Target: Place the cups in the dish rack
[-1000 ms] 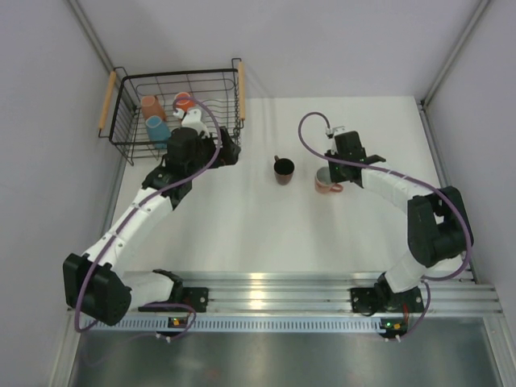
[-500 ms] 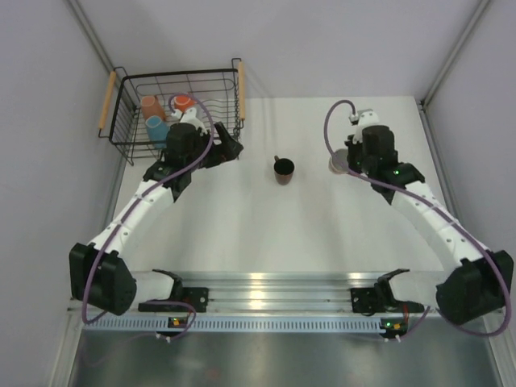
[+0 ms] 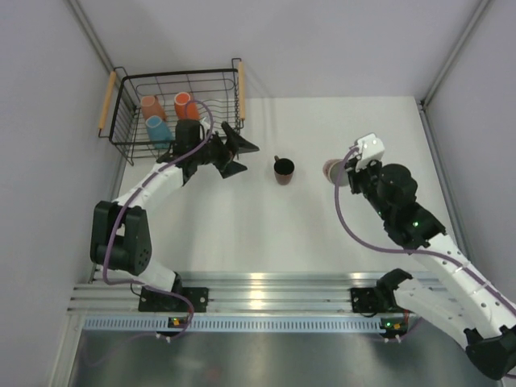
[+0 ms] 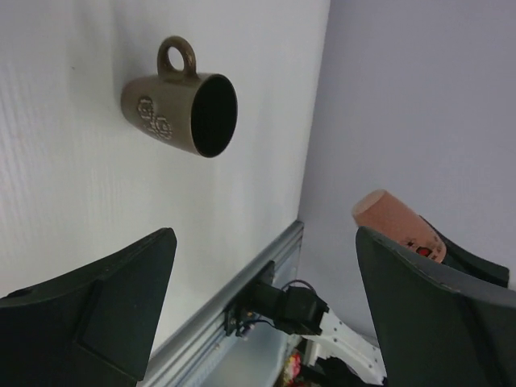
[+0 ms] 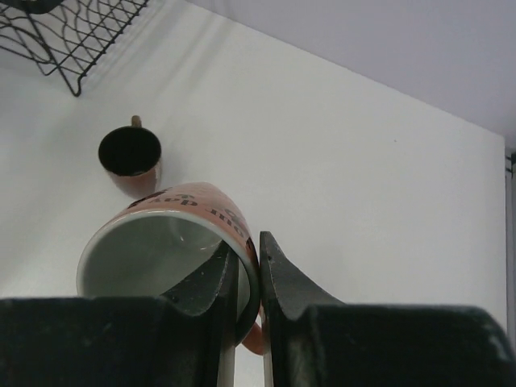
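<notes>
The black wire dish rack (image 3: pixel 173 101) stands at the far left and holds an orange cup (image 3: pixel 184 105), a salmon-pink cup (image 3: pixel 151 106) and a light blue cup (image 3: pixel 158 129). My left gripper (image 3: pixel 240 149) is wide open and empty, just right of the rack, pointing at the dark brown cup (image 3: pixel 283 169) on the table. That cup also shows in the left wrist view (image 4: pixel 181 105), ahead of the open gripper (image 4: pixel 264 238). My right gripper (image 5: pixel 248 250) is shut on the rim of the second salmon-pink cup (image 5: pixel 173 234), held above the table (image 3: pixel 331 170).
The rack's corner (image 5: pixel 72 32) and the dark cup (image 5: pixel 129 153) show beyond the held cup in the right wrist view. Grey walls enclose the white table (image 3: pixel 266 234) on three sides. An aluminium rail (image 3: pixel 266 294) runs along the near edge.
My left gripper has come out of the rack and swung right toward the dark cup, leaving the orange cup in the rack. My right arm has lifted the salmon-pink cup off the table.
</notes>
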